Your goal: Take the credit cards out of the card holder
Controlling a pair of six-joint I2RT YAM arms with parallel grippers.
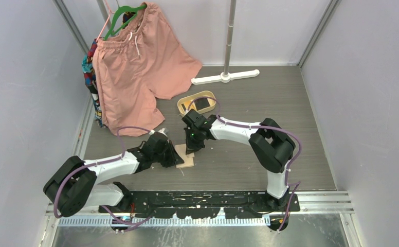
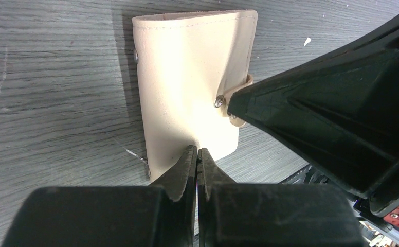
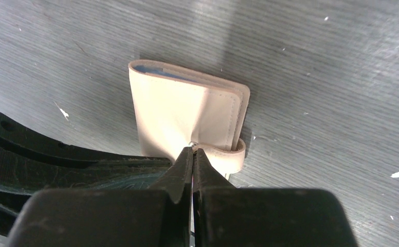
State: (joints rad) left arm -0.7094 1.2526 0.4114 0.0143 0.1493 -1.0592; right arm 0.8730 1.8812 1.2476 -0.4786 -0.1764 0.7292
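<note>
The card holder is a beige wallet lying folded shut on the grey table between both arms. In the left wrist view its snap tab wraps over the right edge. My left gripper is shut, its tips resting on the wallet's cover near its near edge. My right gripper is shut, its tips touching the snap tab at the stud. A blue lining edge shows at the wallet's far side. No credit cards show in the wallet.
An oval tan tray stands behind the wallet with a dark flat rectangle in it. Pink shorts hang on a green hanger at the back left. A white stand base with a pole sits at the back.
</note>
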